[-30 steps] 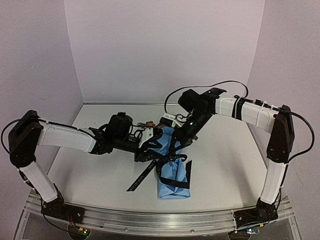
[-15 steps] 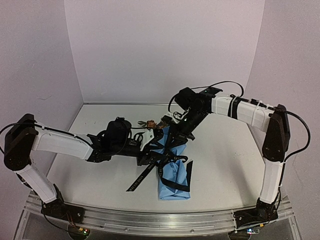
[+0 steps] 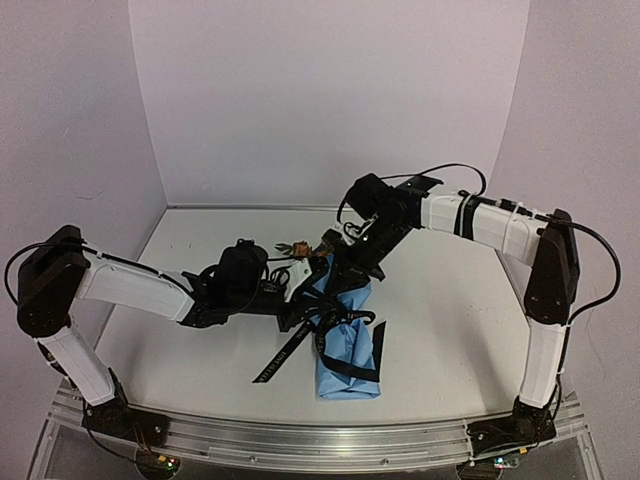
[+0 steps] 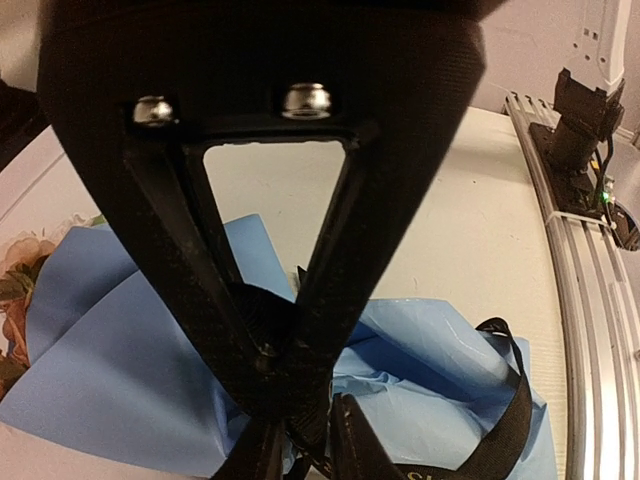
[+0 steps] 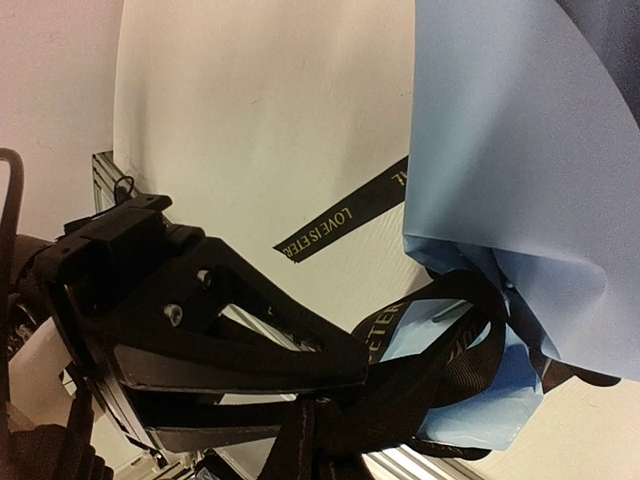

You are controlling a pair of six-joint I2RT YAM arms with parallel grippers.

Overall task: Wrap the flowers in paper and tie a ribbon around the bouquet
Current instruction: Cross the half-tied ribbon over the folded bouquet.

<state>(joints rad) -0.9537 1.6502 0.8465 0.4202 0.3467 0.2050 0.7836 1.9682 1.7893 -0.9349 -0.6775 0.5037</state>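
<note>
the paper (image 3: 348,345) is light blue on one face and dark navy on the other, and the ribbon (image 5: 340,222) is black with pale lettering. the flowers (image 3: 303,247) show cream and orange-brown, the bench (image 3: 450,300) is white, and the arms (image 3: 135,285) are white with black joints.

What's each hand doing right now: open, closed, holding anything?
Left hand: closed on the ribbon.
Right hand: closed, also pinching the ribbon.
</note>
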